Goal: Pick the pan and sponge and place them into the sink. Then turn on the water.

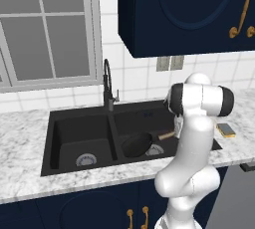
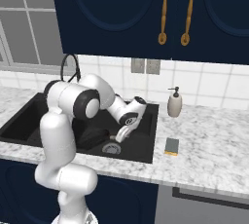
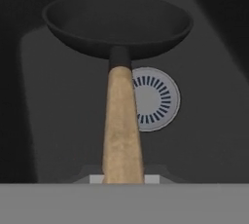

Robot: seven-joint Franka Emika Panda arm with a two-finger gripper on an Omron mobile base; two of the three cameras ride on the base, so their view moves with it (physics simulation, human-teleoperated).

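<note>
Hand [image 2: 118, 140] gripping pan [image 3: 116, 23] handle, lengthwise

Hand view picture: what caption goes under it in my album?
The hand holds the pan by its wooden handle, above the sink drain.

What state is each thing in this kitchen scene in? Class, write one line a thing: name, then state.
pan: held by its wooden handle, in the right basin, above the drain.
gripper: shut on the pan's handle.
sponge: flat on the counter, right of the sink, untouched.
sink: left basin holds nothing.
faucet: no water running.
soap dispenser: upright by the wall.
</note>
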